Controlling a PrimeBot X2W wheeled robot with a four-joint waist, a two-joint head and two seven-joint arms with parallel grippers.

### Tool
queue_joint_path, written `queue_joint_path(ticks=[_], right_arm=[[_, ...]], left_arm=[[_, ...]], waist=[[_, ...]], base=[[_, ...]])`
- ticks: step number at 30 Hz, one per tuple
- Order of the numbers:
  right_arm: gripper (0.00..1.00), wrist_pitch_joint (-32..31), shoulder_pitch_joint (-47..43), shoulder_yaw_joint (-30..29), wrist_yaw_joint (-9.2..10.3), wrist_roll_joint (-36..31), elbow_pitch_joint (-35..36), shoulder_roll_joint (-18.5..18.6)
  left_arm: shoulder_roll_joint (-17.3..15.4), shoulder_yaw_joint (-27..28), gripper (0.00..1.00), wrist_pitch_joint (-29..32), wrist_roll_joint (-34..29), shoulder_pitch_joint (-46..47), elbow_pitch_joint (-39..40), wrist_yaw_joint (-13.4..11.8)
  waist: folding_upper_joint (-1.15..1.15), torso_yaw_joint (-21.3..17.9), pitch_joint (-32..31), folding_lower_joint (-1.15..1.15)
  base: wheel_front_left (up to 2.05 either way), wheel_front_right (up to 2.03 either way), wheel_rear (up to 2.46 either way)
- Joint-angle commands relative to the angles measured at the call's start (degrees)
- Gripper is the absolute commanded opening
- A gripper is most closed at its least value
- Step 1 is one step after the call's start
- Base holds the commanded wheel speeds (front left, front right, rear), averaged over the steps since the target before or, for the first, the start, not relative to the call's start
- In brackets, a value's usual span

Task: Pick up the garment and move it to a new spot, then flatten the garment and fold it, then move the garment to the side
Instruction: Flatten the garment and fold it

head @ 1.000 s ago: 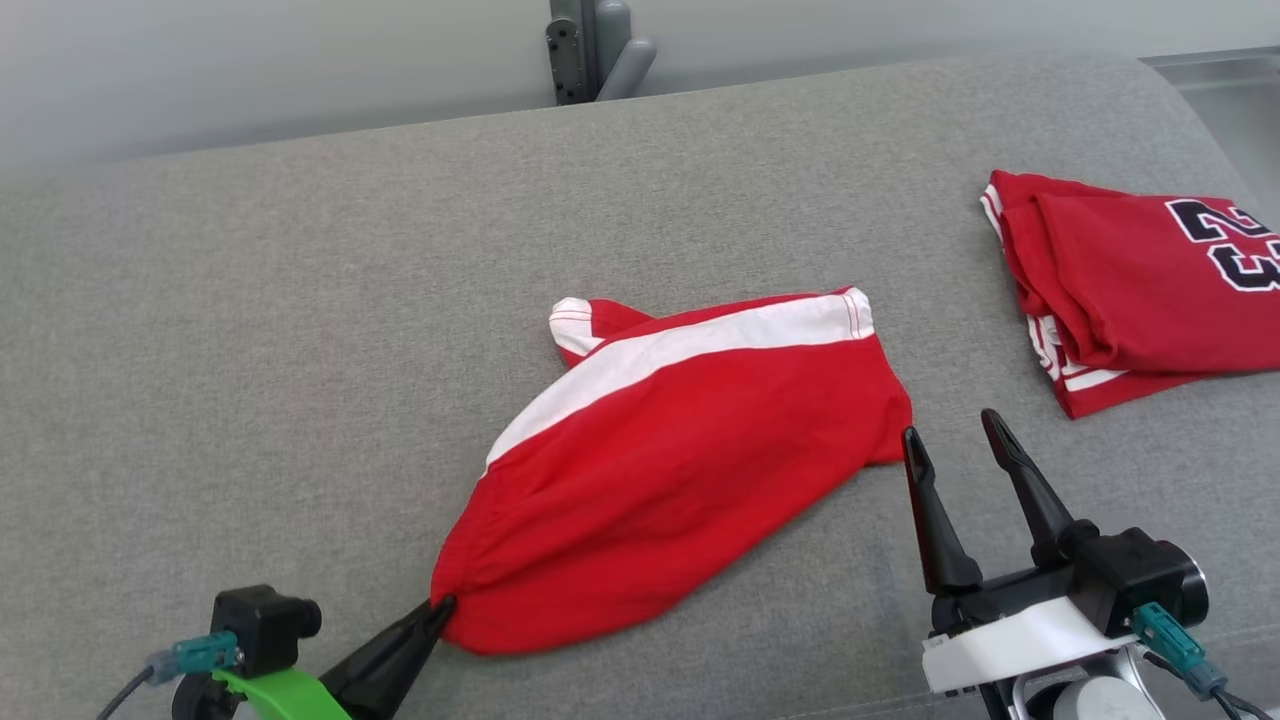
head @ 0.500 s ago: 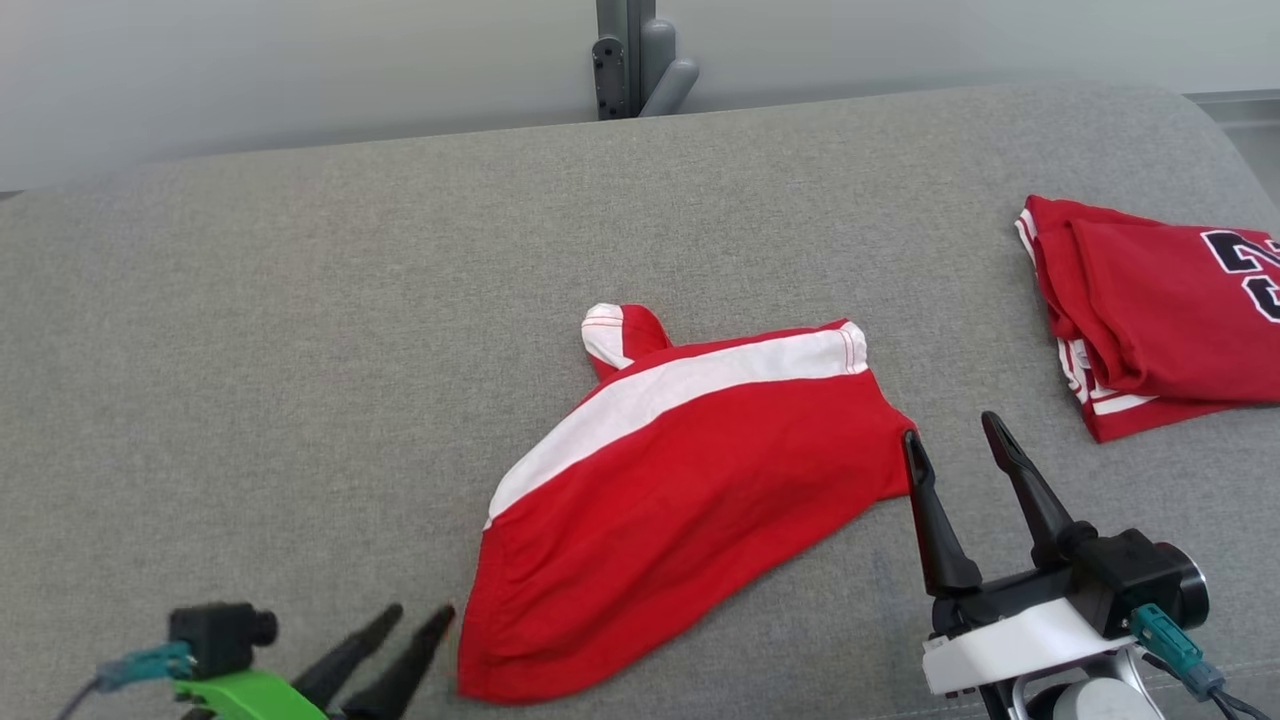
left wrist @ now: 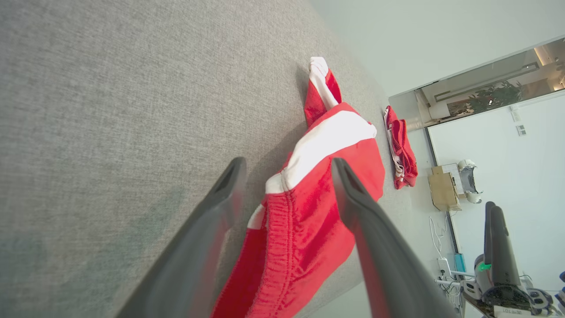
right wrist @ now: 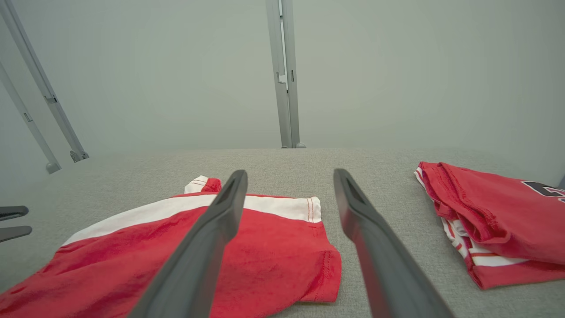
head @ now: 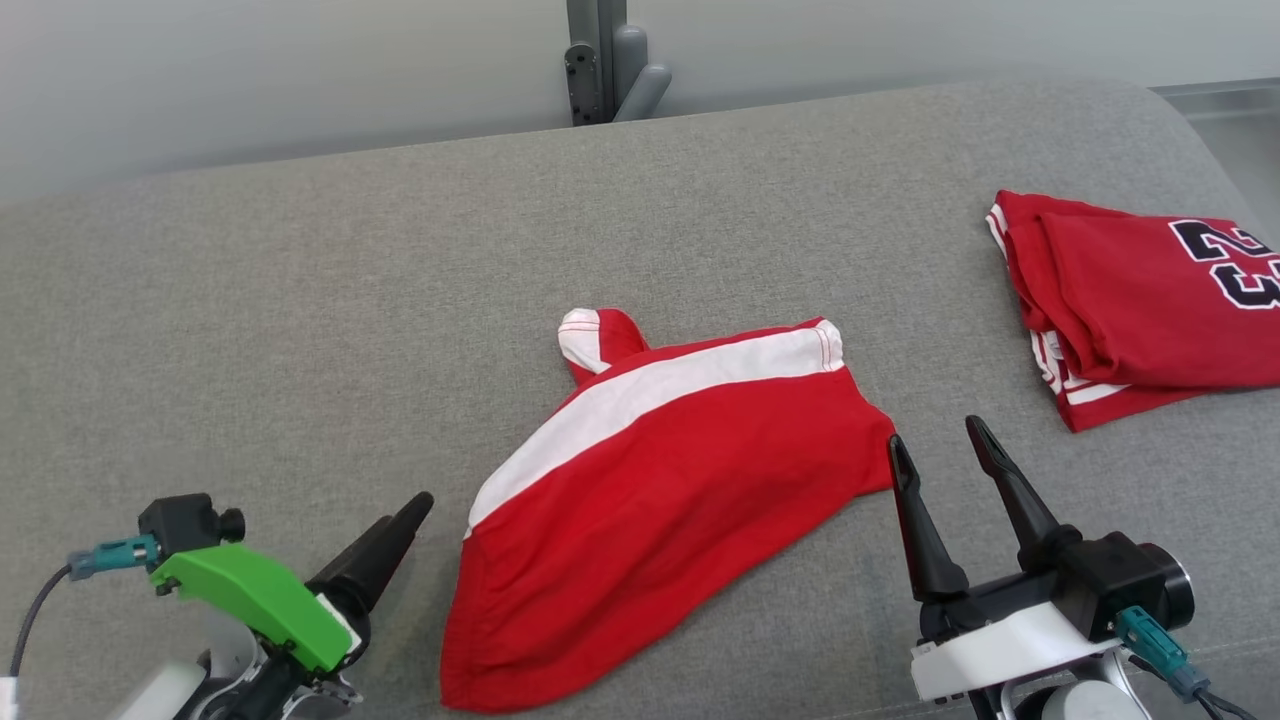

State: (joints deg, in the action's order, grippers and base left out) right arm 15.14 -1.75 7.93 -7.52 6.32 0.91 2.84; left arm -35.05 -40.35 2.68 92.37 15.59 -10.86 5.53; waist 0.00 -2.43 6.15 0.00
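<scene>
The grey couch spans my head view from edge to edge. On it, the garment, red with a white band, lies loosely spread near the middle and reaches toward the front edge. Its band runs on a slant, and a small red-and-white lobe pokes out at the far end. A folded red jersey with black numerals sits well apart on my right. My right gripper hangs just beside the garment's right corner, fingers spread wide with nothing between them. My left gripper sits near the garment's left edge, apart from it. In its wrist view the fingers stand wide and pinch nothing, with the stitched hem showing past the gap. A grey post stands behind the couch.
</scene>
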Motion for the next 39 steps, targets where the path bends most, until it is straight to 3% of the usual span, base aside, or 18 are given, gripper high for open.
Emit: queue_joint_path(ticks=[1, 5, 9, 13, 14, 15, 23, 27, 29, 33, 39], right_arm=[[1.0, 0.0, 0.5, 0.0, 0.07, -0.5, 0.1, 0.1], [1.0, 0.0, 0.6, 0.0, 0.07, -1.1, 0.2, 0.1], [1.0, 0.0, 0.4, -0.1, 0.07, -1.2, 0.4, 0.1], [1.0, 0.0, 0.0, -0.3, 0.08, -1.0, 0.2, 0.1], [1.0, 0.0, 0.0, -0.2, 0.07, -0.9, 0.1, 0.1], [1.0, 0.0, -0.1, -0.2, 0.08, -0.8, 0.1, 0.1], [1.0, 0.0, -0.4, -0.5, 0.07, -0.5, 0.0, 0.1], [1.0, 0.0, -0.4, -0.1, 0.07, 0.0, -0.2, 0.1], [1.0, 0.0, -0.2, 0.3, 0.08, 0.3, -0.2, 0.1], [1.0, 0.0, -0.1, 0.2, 0.08, 1.1, 0.1, 0.1], [1.0, 0.0, 0.1, -0.8, 0.07, 2.2, 0.1, 0.1]], left_arm=[[1.1, -0.3, 1.0, 1.5, 1.2, 1.6, -1.7, -0.5], [3.3, -2.2, 1.0, 5.5, 1.7, 4.2, -6.7, -1.1], [5.0, -3.4, 1.0, 8.5, 2.6, 5.4, -9.1, -0.1], [6.0, -4.0, 1.0, 7.0, 0.1, 6.0, -10.4, 1.0], [6.1, -4.0, 0.45, 5.9, -1.0, 6.3, -10.7, 1.2], [6.2, -4.1, 0.0, 4.8, -2.3, 6.8, -10.8, 1.3], [6.3, -5.3, 0.0, -2.8, -10.9, 10.1, -9.7, 2.0], [6.4, -7.7, 0.0, -0.1, -12.0, 9.8, -9.6, 2.0], [6.0, -8.8, 1.0, 0.5, -13.5, 9.9, -10.4, 1.6], [6.1, -10.5, 1.0, -0.7, -17.2, 11.2, -12.3, 0.4], [6.7, -11.9, 1.0, -1.5, -19.9, 12.2, -15.2, 0.6]], waist=[[0.0, -0.6, 0.4, 0.0], [0.0, -1.6, 0.9, 0.0], [0.0, -2.3, 1.1, 0.0], [0.0, -2.7, 0.8, 0.0], [0.0, -2.8, 0.7, 0.0], [0.0, -2.8, 0.6, 0.0], [0.0, -2.9, -0.4, 0.0], [0.0, -3.1, -0.8, 0.0], [0.0, -3.2, -0.7, 0.0], [0.0, -3.6, 0.1, 0.0], [0.0, -4.4, 0.8, 0.0]], base=[[0.0, 0.0, 0.0], [0.0, 0.0, 0.0], [0.0, 0.0, 0.0], [0.0, 0.0, 0.0], [0.0, 0.0, 0.0], [0.0, 0.0, 0.0], [0.0, 0.0, 0.0], [0.0, 0.0, 0.0], [0.0, 0.0, 0.0], [0.0, 0.0, 0.0], [0.0, 0.0, 0.0]])
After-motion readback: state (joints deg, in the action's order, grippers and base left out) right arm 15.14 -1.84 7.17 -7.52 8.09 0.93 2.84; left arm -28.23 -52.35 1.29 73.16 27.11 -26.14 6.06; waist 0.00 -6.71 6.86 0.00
